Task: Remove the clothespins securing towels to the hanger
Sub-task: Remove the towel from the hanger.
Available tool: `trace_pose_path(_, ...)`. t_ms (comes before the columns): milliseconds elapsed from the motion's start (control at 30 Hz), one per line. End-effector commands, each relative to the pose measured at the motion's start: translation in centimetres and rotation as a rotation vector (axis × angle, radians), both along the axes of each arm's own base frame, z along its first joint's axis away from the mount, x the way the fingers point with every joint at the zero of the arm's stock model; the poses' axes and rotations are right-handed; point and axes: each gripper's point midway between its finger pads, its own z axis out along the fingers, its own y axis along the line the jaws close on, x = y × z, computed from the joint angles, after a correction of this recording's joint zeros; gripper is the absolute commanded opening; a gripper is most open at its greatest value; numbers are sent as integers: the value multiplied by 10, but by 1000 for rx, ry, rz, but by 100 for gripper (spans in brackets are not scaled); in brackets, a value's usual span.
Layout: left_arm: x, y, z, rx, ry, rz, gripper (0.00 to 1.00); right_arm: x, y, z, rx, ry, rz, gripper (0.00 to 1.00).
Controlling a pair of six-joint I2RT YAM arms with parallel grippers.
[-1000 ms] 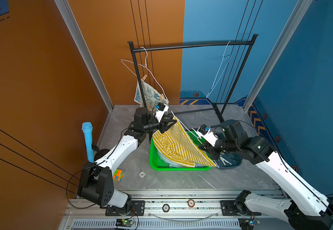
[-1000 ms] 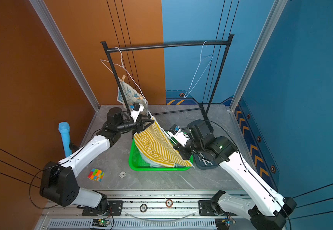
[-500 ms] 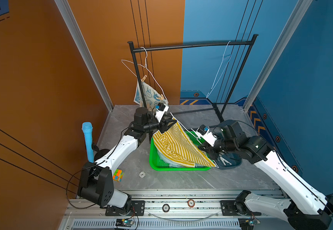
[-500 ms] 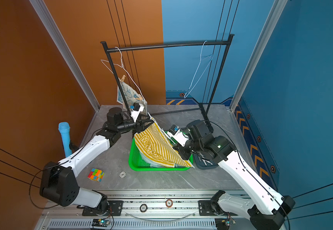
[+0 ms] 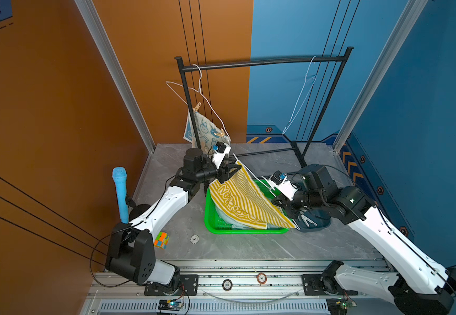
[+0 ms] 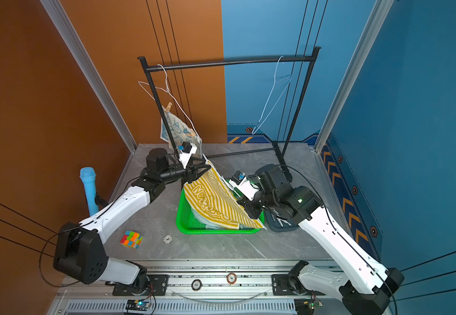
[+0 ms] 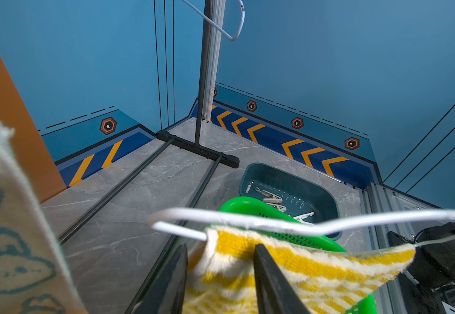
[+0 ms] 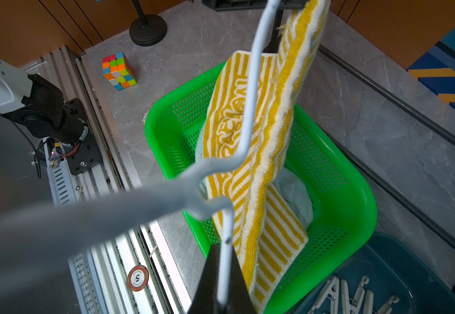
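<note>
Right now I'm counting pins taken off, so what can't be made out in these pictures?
- Any clothespin at the yellow towel's corner: blurred in the left wrist view, flanked by the left hand; too small in both top views.
- Loose clothespins in the dark tray: cut off by the right wrist view's edge, partly behind the green basket and hanger wire in the left wrist view.
- Blue-green towel: mostly under the yellow towel.

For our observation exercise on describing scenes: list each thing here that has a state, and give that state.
Left claw: partly open around yellow striped towel's corner
Right claw: shut on white hanger
Yellow striped towel: hung on that hanger, over green basket
Bunny towel: hanging, two clothespins attached
Blue-green towel: lying in basket
Another white hanger: bare, on rail
Dark bin: holds loose clothespins
</note>
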Motion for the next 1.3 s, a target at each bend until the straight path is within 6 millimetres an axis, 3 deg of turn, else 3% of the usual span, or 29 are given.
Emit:
trace_pose_path(0, -6, 1, 2, 11, -17, 2, 39, 5, 0, -3, -4, -3, -17, 0)
trace_pose_path(467, -6, -2, 4, 8, -20, -8, 11, 7, -2, -2, -5, -4, -37, 0)
trace_pose_path(633, -15, 0, 18, -5, -51, -15, 4, 14, -8, -6, -20, 10, -87, 0)
trace_pose_path(833, -31, 6, 43, -26, -104, -15, 1, 23, -15, -13, -49, 32, -137, 0)
trace_pose_path(1033, -46, 18, 76, -49, -184, 25, 0, 30, -20, -19, -69, 43, -170, 0)
trace_pose_path(1267, -75, 48, 167, -125, -401, 148, 0, 37, -27, -17, -73, 29, -216, 0)
